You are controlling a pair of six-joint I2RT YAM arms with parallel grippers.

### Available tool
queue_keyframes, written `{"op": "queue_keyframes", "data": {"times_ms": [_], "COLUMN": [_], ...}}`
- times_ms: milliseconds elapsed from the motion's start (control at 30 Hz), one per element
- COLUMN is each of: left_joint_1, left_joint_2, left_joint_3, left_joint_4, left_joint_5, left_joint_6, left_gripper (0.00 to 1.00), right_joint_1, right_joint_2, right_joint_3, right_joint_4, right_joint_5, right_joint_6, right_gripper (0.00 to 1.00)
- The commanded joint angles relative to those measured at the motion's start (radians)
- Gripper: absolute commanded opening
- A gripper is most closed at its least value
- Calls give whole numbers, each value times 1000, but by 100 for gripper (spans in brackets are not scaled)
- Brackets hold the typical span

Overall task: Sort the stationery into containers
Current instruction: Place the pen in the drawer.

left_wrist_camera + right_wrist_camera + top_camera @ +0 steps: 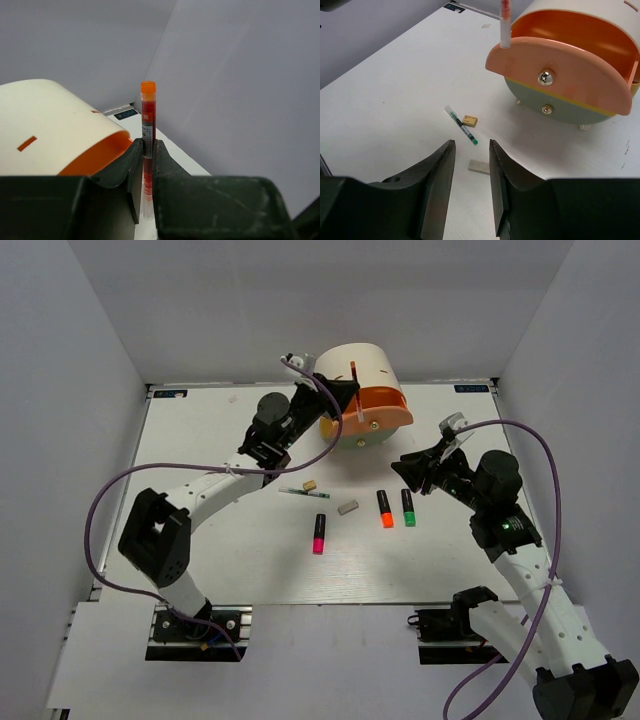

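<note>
Our left gripper (pixel 148 150) pinches a red pen (pixel 148 115) over the open salmon drawer (pixel 560 75); right gripper (pixel 471 150) gapes empty; six items (pixel 385 508) wait at six o'clock.

Organiser (pixel 592 8) cut off top right

Red pen (pixel 148 120) stands upright at the open salmon drawer (pixel 530 62)

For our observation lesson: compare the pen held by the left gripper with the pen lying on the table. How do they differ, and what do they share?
The held pen is red-orange; the table pen is green. The held pen stands upright, pinched in the left gripper at the open orange drawer; the table pen lies flat, untouched, beside a tan eraser. Both are thin pens.
</note>
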Motion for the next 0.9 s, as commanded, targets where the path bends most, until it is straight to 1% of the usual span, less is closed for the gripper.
{"op": "queue_keyframes", "data": {"times_ms": [0, 133, 267, 367, 400, 533, 567, 667, 767, 867], "left_joint_1": [-22, -43, -54, -63, -73, -83, -83, -94, -105, -114], "left_joint_2": [8, 60, 101, 133, 143, 193, 208, 235, 235, 244], "left_joint_3": [73, 131, 153, 185, 185, 223, 234, 277, 302, 328], "left_joint_4": [52, 43, 66, 66, 66, 52, 52, 6, -43, -105], "left_joint_5": [-80, -99, -146, -203, -230, -264, -292, -315, -326, -335], "left_joint_6": [81, 106, 115, 152, 152, 199, 224, 273, 319, 380], "left_gripper": [0, 0, 2, 2, 3, 3, 5, 7, 13, 16], "right_joint_1": [-6, -2, -1, -4, -1, 1, -2, -7, -4, -2], "right_joint_2": [-21, -24, -27, -30, -28, -39, -41, -44, -47, -44], "right_joint_3": [-10, -15, -15, -18, -18, -21, -23, -24, -24, -26], "right_joint_4": [60, 63, 65, 65, 65, 66, 65, 66, 68, 68], "right_joint_5": [15, 18, 16, 19, 22, 28, 31, 36, 39, 41], "right_joint_6": [-15, -20, -21, -20, -23, -24, -26, -24, -29, -26], "right_gripper": [40, 41, 41, 41, 41, 41, 41, 41, 42, 44]}}
